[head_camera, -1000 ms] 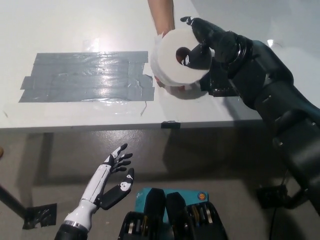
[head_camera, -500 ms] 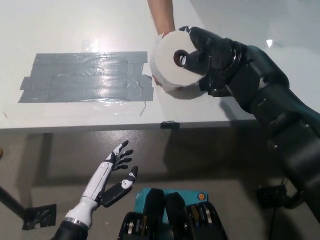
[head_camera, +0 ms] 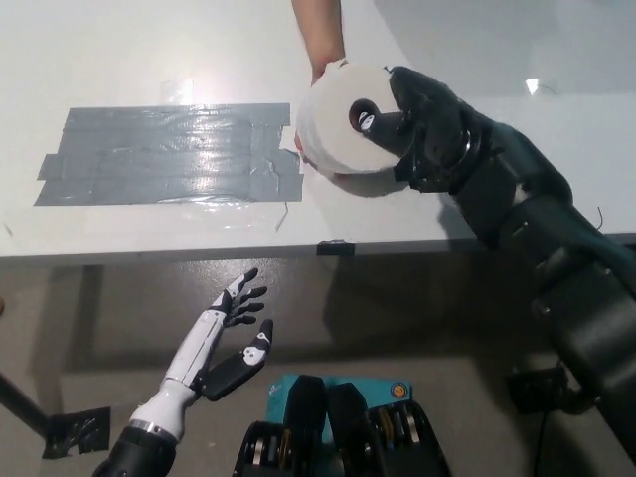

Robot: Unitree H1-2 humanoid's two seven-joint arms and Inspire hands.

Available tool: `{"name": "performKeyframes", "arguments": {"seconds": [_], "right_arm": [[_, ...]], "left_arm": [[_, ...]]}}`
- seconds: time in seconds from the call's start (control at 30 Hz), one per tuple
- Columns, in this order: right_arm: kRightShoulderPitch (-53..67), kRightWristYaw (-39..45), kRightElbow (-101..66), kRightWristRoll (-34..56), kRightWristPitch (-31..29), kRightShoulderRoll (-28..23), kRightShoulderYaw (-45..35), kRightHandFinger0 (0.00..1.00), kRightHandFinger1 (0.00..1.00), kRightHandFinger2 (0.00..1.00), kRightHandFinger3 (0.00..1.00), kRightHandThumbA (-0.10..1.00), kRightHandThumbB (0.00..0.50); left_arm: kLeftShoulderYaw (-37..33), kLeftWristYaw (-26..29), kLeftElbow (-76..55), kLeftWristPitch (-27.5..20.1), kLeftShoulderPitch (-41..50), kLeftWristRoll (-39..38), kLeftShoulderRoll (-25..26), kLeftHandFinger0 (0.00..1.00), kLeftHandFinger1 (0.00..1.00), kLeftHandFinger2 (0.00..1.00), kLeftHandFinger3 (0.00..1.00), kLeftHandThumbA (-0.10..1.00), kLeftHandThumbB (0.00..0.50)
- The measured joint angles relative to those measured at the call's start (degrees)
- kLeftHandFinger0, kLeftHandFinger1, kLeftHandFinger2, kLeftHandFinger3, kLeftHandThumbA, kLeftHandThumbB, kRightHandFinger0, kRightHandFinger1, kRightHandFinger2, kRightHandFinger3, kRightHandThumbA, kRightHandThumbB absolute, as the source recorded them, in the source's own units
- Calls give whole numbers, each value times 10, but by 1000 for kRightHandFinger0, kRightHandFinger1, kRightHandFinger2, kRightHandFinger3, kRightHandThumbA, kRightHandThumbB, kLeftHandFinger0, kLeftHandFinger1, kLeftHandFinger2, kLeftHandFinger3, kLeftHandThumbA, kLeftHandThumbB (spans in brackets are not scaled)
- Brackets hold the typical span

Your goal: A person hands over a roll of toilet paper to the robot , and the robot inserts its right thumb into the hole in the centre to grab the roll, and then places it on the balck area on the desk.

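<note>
Midway, the right hand point(head_camera: 422, 124) grips the roll point(head_camera: 343, 124), thumb in its hole, a person's hand point(head_camera: 323, 40) behind. Placing on the tape patch point(head_camera: 169, 154) remains. Left hand point(head_camera: 234, 338) rests low, fingers spread.

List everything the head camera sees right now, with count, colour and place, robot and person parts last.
toilet paper roll: one, white, above the desk's near right part, just right of the taped area
taped area: one, dark grey, shiny, on the desk's left half
desk: one, white, across the upper picture
floor: grey-brown, below the desk edge
person's hand: one, reaching in from the top, behind the roll
left hand: white, open, resting low over the floor
right hand: black, shut on the roll, thumb in its centre hole
</note>
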Motion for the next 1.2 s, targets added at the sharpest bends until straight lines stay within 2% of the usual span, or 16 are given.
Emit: {"name": "performKeyframes", "arguments": {"seconds": [0.03, 0.07, 0.1, 0.13, 0.17, 0.23, 0.37, 0.47, 0.6, 0.7, 0.8, 0.9, 0.97, 1.13, 1.17, 1.2], "right_arm": [[2, 0, 0, 7, 0, 0, -14, 76, 523, 887, 923, -100, 178], [4, 0, 0, 19, 0, -1, -36, 107, 525, 872, 935, -100, 205], [6, 1, 0, 27, 0, -1, -52, 30, 463, 853, 949, -100, 213], [11, 2, 0, 44, 0, -1, -86, 10, 452, 854, 951, -100, 214], [13, 2, 1, 52, 0, -1, -99, 6, 473, 893, 1000, -100, 214], [21, 7, 1, 76, 2, -2, -146, 0, 525, 957, 1000, -100, 214], [37, 14, 1, 122, 6, -3, -232, 0, 497, 931, 1000, -100, 230], [45, 21, 3, 148, 11, -4, -281, 0, 422, 861, 1000, -100, 201], [52, 36, 10, 199, 28, -10, -365, 0, 384, 842, 1000, -100, 170], [52, 49, 13, 234, 44, -18, -413, 0, 388, 853, 1000, -100, 186], [47, 62, 13, 257, 56, -29, -435, 0, 423, 921, 1000, -100, 178], [36, 71, 12, 272, 66, -41, -443, 0, 506, 982, 1000, -100, 142], [27, 79, 9, 285, 74, -52, -446, 2, 531, 983, 1000, -100, 164], [15, 92, -3, 292, 83, -70, -436, 0, 552, 1000, 1000, -100, 140], [15, 92, -3, 292, 83, -70, -436, 0, 542, 1000, 1000, -100, 122], [13, 98, -8, 292, 88, -77, -429, 17, 598, 1000, 1000, -100, 114]], "left_arm": [[0, 0, 0, 0, -1, 0, 0, 826, 839, 879, 996, 498, 0], [0, 0, 1, 0, -3, 0, 1, 826, 838, 879, 995, 501, 0], [0, 0, 1, 0, -4, 0, 1, 822, 834, 874, 989, 517, 0], [0, 0, 3, 0, -5, 0, 1, 822, 834, 874, 989, 519, 0], [0, 0, 3, 0, -5, 0, 1, 827, 841, 880, 992, 524, 0], [0, 0, 5, 0, -5, 0, 1, 829, 842, 882, 994, 524, 0], [0, 0, 7, 0, -5, 0, 1, 832, 843, 880, 992, 515, 0], [0, 0, 8, 0, -5, 0, 1, 834, 845, 880, 993, 513, 0], [0, 0, 9, 0, -5, 0, 1, 829, 833, 870, 992, 495, 0], [0, 0, 10, 0, -5, 0, 1, 826, 837, 876, 994, 479, 0], [0, 0, 10, 0, -5, 0, 1, 827, 837, 876, 995, 476, 0], [0, -2, 10, 0, -5, 0, 1, 826, 836, 874, 996, 471, 0], [0, -4, 10, 0, -5, 0, 1, 826, 837, 874, 997, 446, 0], [0, -7, 10, 0, -5, 0, 2, 818, 827, 866, 994, 428, 0], [0, -7, 10, 0, -5, 0, 2, 814, 818, 858, 989, 420, 0], [0, -7, 10, 0, -5, 0, 2, 797, 802, 843, 979, 403, 0]]}}
